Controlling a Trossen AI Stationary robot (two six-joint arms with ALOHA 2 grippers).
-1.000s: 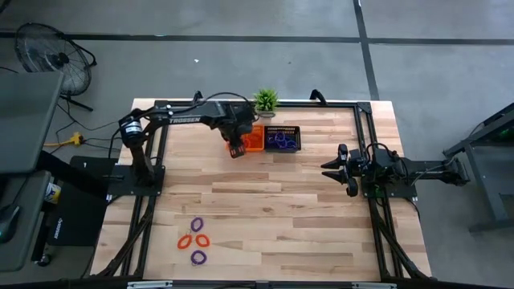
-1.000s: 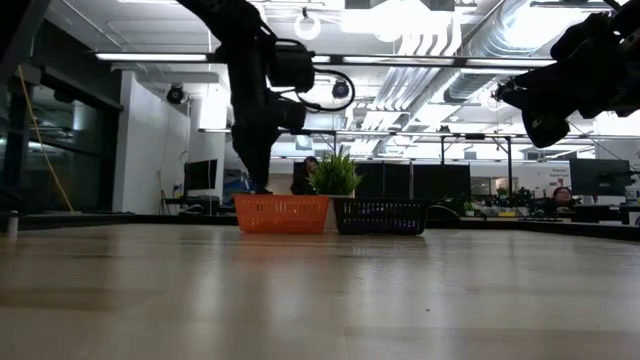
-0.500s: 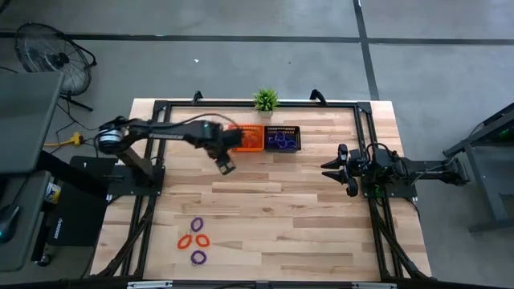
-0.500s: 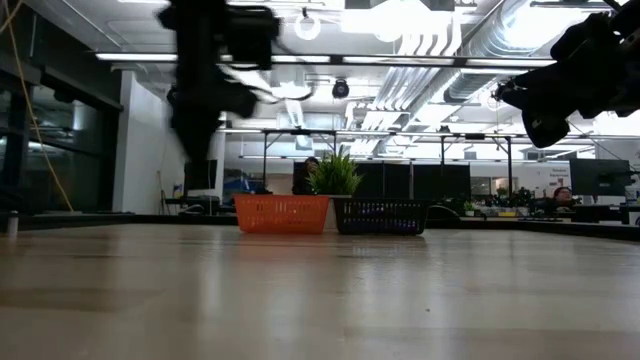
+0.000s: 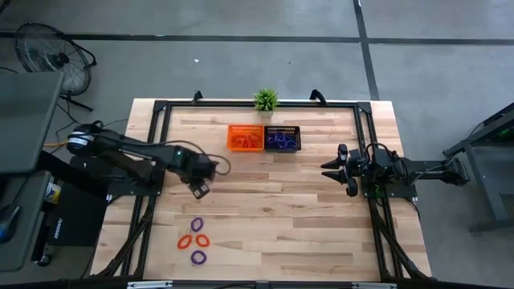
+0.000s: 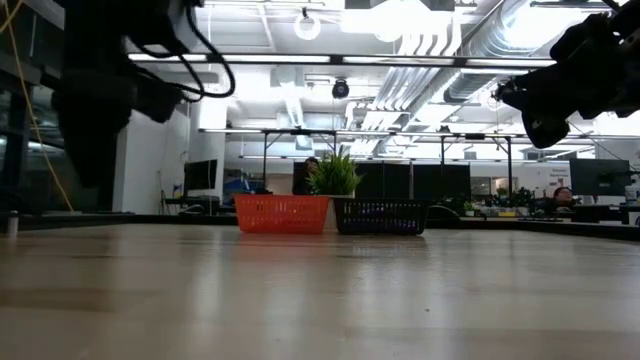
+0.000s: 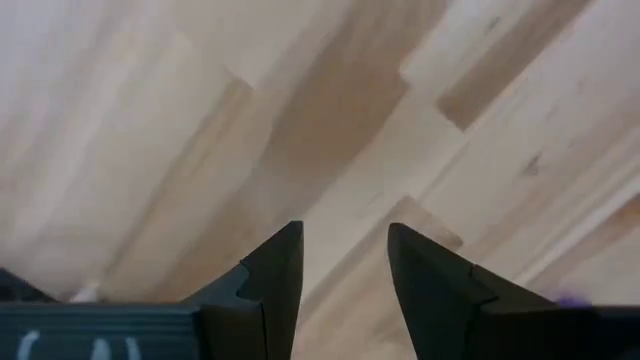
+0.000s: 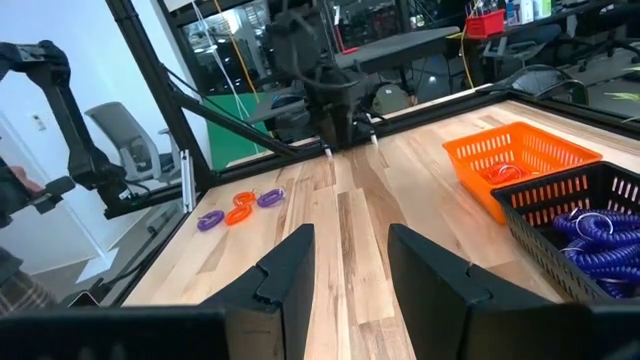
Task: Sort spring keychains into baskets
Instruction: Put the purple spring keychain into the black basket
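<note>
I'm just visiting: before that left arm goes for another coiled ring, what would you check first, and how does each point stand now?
1. Left gripper open with nothing between its fingers: ok.
2. Loose spring keychains waiting near the table's front edge, two orange-red, two purple: ok.
3. Left gripper above those keychains: not ok, it is short of them.
4. Orange basket and black basket upright, side by side: ok.
5. Right gripper clear of the left arm's path: ok.

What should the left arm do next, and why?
Probably carry on toward the four loose spring keychains near the table's front. The left gripper is open and empty above bare wood, short of them; both baskets already hold some.
</note>
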